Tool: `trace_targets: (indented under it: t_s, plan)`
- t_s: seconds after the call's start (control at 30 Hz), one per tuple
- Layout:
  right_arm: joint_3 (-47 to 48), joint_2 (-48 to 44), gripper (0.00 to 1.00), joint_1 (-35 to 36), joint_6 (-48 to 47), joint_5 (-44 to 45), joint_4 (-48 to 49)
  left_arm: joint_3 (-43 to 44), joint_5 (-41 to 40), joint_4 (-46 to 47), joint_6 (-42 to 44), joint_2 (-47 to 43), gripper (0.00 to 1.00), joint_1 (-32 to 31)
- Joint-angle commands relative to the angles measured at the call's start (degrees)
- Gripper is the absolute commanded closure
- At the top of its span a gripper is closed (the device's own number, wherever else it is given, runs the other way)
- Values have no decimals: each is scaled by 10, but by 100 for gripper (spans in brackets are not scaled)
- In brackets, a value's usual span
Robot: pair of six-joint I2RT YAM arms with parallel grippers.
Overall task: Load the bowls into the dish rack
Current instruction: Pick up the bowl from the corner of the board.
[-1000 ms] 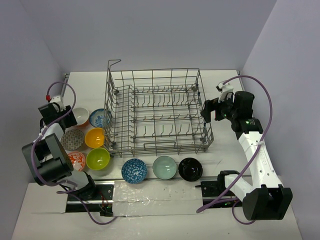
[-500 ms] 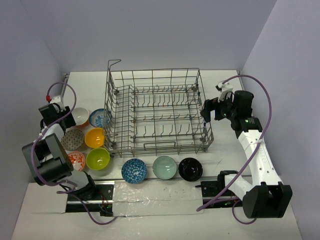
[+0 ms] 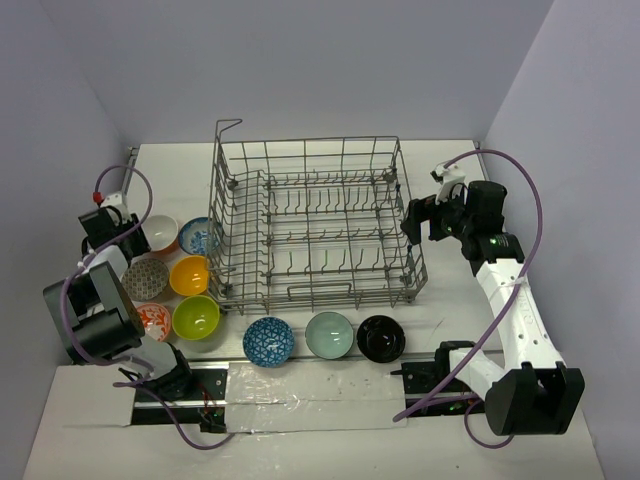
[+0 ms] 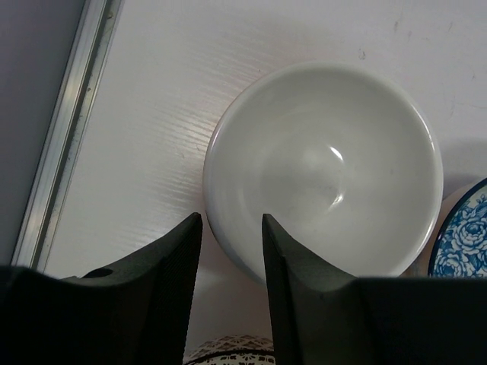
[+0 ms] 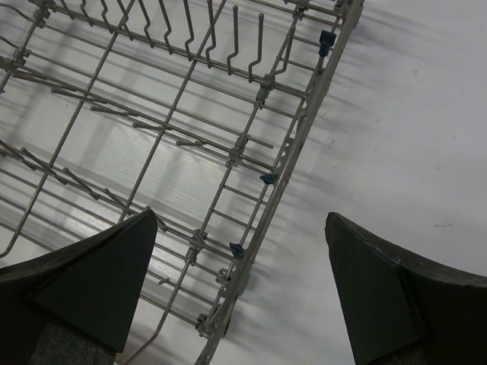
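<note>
Where left claw (image 4: 232, 228) straddles its rim | bowl (image 4: 327, 167): glossy white inside

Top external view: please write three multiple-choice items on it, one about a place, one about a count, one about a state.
1. How many bowls are in the large grey wire dish rack? A) none B) two C) four
2. Where is the glossy black round bowl? A) in the rack B) on the white table, right end of the front row C) beside the left arm
3. The right hand is: A) shut on a bowl B) open, empty C) shut on a wire
Key: 1 A, only bare tines show; 2 B, right of the pale teal bowl; 3 B, its fingers stand apart.
</note>
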Motion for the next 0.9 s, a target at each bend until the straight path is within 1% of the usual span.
trace_targets:
  t_s: [0.0, 0.27, 0.4, 0.6, 0.77, 0.83, 0.87]
  plan:
    - [27, 3, 1, 2, -11, -2, -3, 28, 14, 21, -7, 4, 57, 2]
    - [28, 5, 2, 2, -15, 0, -5, 38, 15, 12, -7, 11, 62, 1]
    - [27, 5, 2, 3, -16, 1, -6, 34, 11, 21, -6, 17, 69, 1]
    - [28, 7, 2, 3, -18, 0, -8, 37, 14, 13, -4, 20, 68, 1]
    - [28, 6, 2, 3, -19, 3, -8, 41, 15, 10, -4, 24, 70, 1]
    - [29, 6, 2, 3, -19, 4, -8, 44, 16, 8, -4, 27, 76, 0]
    - [28, 6, 2, 2, -19, 4, -8, 44, 16, 5, -6, 28, 81, 0]
